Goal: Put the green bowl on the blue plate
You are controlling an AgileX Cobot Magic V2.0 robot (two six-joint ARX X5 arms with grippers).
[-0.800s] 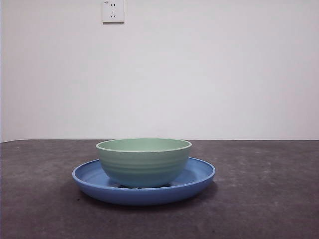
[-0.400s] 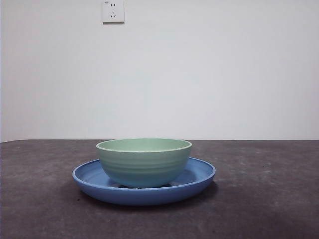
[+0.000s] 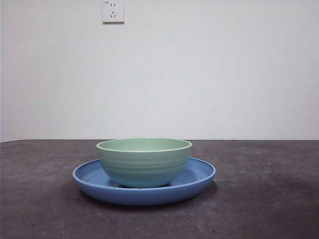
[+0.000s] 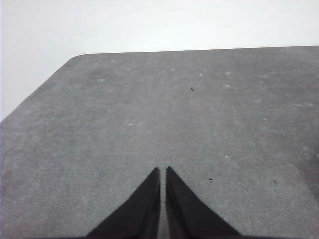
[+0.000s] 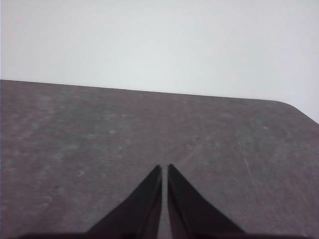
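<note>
Front view: green bowl [image 3: 144, 162] sits upright inside the blue plate [image 3: 199, 174], its base resting on the plate's floor, roughly centred, with blue rim showing to either side of it. Faint horizontal ridges on the bowl's outer wall; lighter rim; only a sliver of the inside of the bowl is visible from this low angle. Plate lies flat on the dark grey desk [image 3: 269, 199], a soft shadow beneath its edge. Behind the desk a plain white wall [image 3: 209, 74] carrying a white socket [image 3: 113, 11] near the top, above and a little to the side of the bowl. No arm shows in the front view. Left wrist view: left pincer [image 4: 162, 172] has its two black jaws pressed together, only a thin slit between the tips, nothing held; it hangs over bare desk surface near a rounded corner of the desk, bowl and plate outside this picture. Right wrist view: right pincer [image 5: 164, 169] likewise pressed together and holding nothing, over bare desk near another rounded corner, with the white wall beyond the far edge.
</note>
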